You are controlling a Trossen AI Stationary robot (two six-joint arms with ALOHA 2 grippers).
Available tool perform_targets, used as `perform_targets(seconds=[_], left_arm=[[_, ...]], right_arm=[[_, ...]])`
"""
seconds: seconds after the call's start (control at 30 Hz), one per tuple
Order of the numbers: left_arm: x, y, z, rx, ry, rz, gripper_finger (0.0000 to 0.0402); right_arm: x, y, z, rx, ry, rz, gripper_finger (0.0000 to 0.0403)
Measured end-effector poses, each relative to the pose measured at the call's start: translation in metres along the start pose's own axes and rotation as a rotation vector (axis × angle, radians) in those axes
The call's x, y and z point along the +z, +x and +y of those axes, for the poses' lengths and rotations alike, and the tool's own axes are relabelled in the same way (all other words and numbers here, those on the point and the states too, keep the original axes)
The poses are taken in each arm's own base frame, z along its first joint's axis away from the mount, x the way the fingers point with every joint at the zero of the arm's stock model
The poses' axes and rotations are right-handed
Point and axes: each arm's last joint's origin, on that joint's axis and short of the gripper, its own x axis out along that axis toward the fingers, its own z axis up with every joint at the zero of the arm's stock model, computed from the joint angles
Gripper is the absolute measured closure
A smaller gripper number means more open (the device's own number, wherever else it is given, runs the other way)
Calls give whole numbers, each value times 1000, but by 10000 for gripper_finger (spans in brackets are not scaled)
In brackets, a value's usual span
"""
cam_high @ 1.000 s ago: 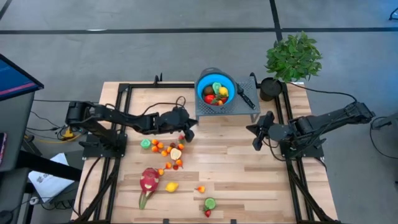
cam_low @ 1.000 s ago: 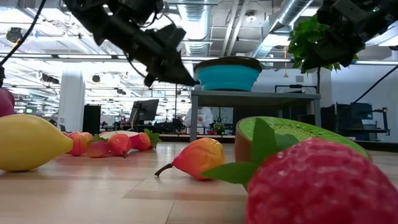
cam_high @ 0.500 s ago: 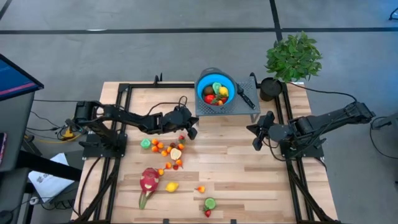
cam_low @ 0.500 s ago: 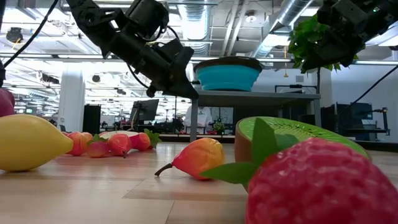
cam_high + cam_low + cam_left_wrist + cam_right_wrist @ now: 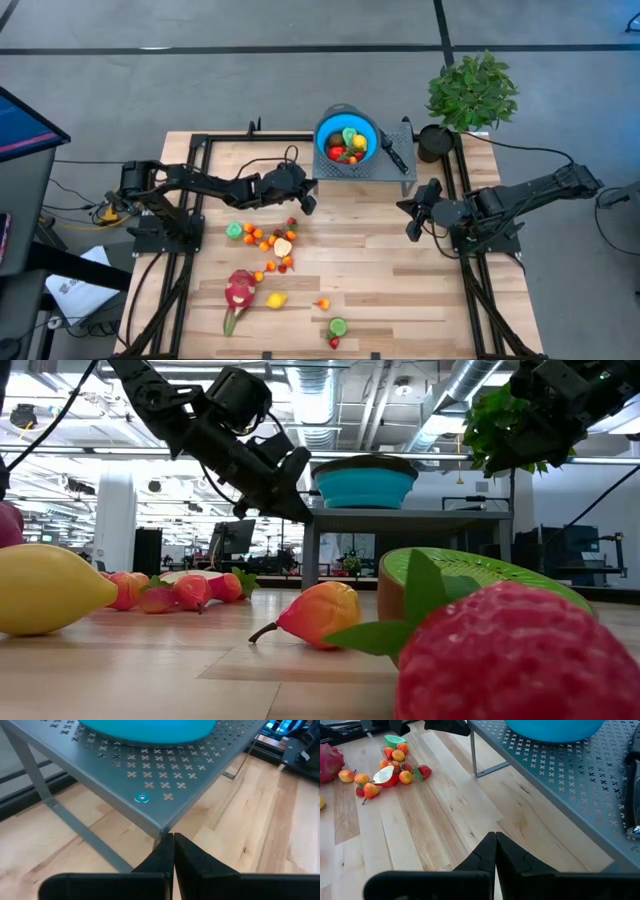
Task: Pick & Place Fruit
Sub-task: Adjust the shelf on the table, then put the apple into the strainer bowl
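Observation:
Small toy fruit [image 5: 268, 240] lies scattered on the wooden table, with a pink dragon fruit [image 5: 239, 290], a lemon [image 5: 276, 299], a kiwi half [image 5: 338, 326] and a strawberry [image 5: 333, 343] nearer the front edge. More fruit fills the blue bowl [image 5: 347, 142], which stands on a grey perforated stand [image 5: 372, 174]. My left gripper [image 5: 308, 203] hangs shut and empty above the table, just short of the stand's near left corner [image 5: 160, 827]. My right gripper [image 5: 412, 228] waits shut and empty to the right of the stand.
A black-handled knife [image 5: 394, 155] lies on the stand beside the bowl. A potted plant [image 5: 472, 92] stands at the far right corner. The stand's thin legs [image 5: 473, 755] reach down to the table. Bare wood lies between the stand and the right arm.
My left gripper, still shut and empty, has moved toward the table's far edge and a little down, away from the fruit cluster and up to the stand's near left corner. The fruit on the table has not moved.

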Motion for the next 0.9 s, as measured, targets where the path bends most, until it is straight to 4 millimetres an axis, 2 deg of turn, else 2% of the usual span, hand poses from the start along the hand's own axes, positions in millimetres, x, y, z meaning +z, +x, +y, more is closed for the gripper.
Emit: perform_targets(seconds=[0.27, 0.47, 0.73, 0.9], left_arm=[[-1, -15, -26, -123, 31, -6, 400], [-5, -29, -27, -263, 44, -17, 400], [-11, -73, -26, -378, -4, -63, 400], [-14, -104, -26, -370, -38, -103, 400]], right_arm=[[-3, -6, 4, 88, 4, 20, 403], [-8, -15, 10, 157, 16, 39, 403], [-15, -23, 18, 198, 2, 42, 403], [-16, -26, 19, 181, 25, 13, 403]])
